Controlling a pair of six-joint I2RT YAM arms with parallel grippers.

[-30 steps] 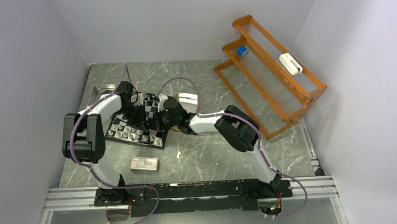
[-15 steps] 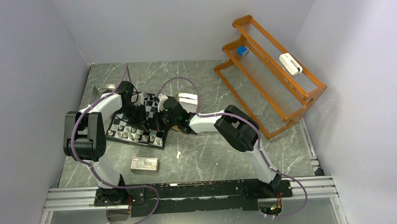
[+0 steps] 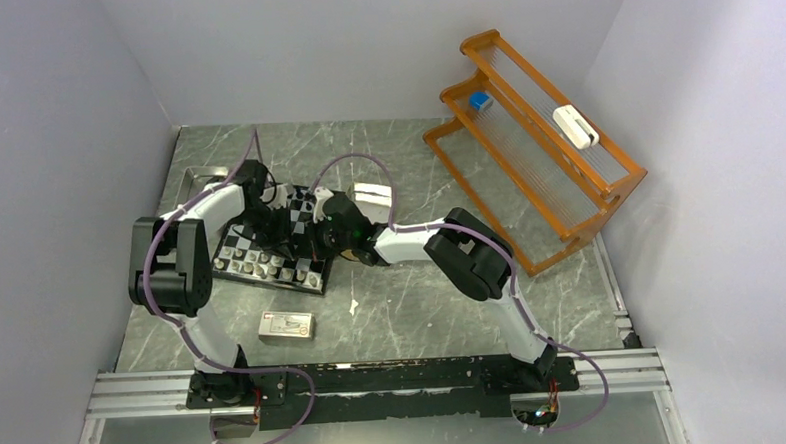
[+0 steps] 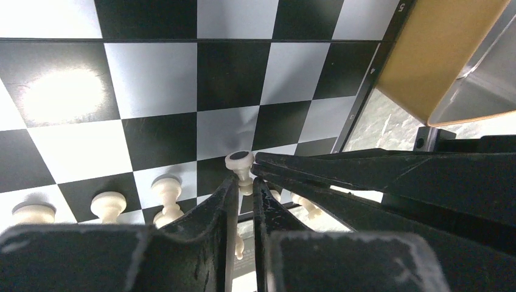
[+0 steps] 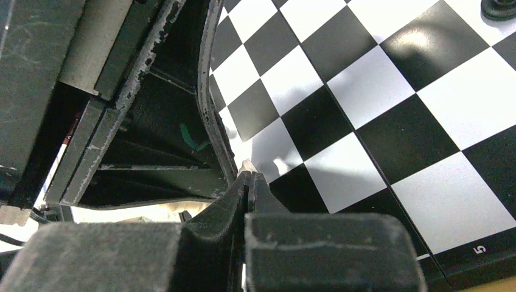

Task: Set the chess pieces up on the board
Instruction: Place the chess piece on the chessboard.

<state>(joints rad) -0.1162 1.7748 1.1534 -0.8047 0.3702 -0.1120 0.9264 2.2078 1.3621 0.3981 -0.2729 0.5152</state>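
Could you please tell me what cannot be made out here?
Top view: the left arm and right arm cover much of the board; its pieces too small to identify.
Left wrist view: the left jaws hide the head of the white piece; grip unclear.
Right wrist view: the left arm hides all but a pale tip.

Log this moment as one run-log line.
left fingers: slightly apart around white piece, grip unclear | right fingers: shut, tips beside that piece | board: other white pieces standing

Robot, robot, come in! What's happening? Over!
Left pincer narrow, grip unclear; right pincer shut. White piece between left tips, over the board. Right pincer crowds it.
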